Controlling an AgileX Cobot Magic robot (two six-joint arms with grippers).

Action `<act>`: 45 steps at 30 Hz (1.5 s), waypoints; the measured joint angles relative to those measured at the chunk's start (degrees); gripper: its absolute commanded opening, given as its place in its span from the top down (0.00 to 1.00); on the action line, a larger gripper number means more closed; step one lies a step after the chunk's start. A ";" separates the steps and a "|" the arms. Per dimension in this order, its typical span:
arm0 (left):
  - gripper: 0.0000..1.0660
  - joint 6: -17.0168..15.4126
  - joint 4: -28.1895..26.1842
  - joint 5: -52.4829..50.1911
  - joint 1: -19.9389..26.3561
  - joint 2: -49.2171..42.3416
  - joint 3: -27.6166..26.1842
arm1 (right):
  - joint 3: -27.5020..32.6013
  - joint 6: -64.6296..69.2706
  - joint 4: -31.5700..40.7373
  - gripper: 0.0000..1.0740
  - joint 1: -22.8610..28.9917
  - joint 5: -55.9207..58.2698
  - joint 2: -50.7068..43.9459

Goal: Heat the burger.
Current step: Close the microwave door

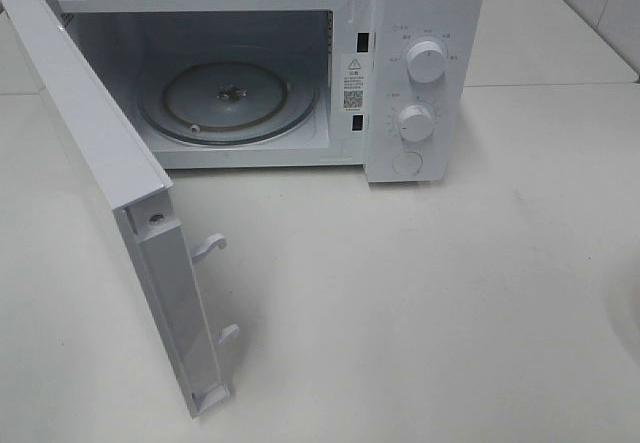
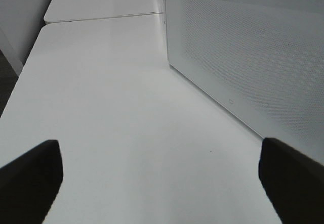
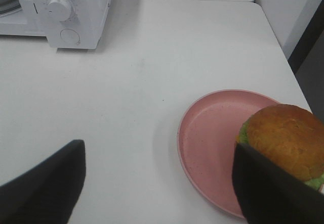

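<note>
A burger (image 3: pixel 286 135) with a golden bun and green lettuce sits at one edge of a pink plate (image 3: pixel 212 138) on the white tabletop (image 3: pixel 136 92), not yet picked up. The right gripper (image 3: pixel 157 181) hovers over the plate, its jaws apart and empty. It likely must shift over the burger and close. The left gripper (image 2: pixel 159 176) stands wide apart beside the microwave door (image 1: pixel 110 173). The microwave (image 1: pixel 300 63) is open; its glass turntable (image 1: pixel 228 101) holds nothing.

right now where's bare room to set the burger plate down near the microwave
Bare table in front of the microwave, between its open door and the right edge. The turntable inside is empty. Crowded only at the far right, where the pink plate holds the burger.
</note>
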 measured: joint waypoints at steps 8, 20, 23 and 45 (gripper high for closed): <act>0.08 0.00 0.00 0.00 0.00 0.00 0.00 | 0.00 0.00 0.00 0.29 -0.06 -0.06 0.00; 0.08 0.00 0.00 0.00 0.00 0.00 0.00 | 0.00 0.00 0.00 0.29 -0.06 -0.06 0.00; 0.08 0.00 0.00 0.00 0.00 0.00 0.00 | 0.00 0.00 0.00 0.29 -0.06 -0.06 0.00; 0.08 0.00 0.00 0.00 0.00 0.00 0.00 | 0.00 0.00 0.00 0.29 -0.06 -0.06 0.00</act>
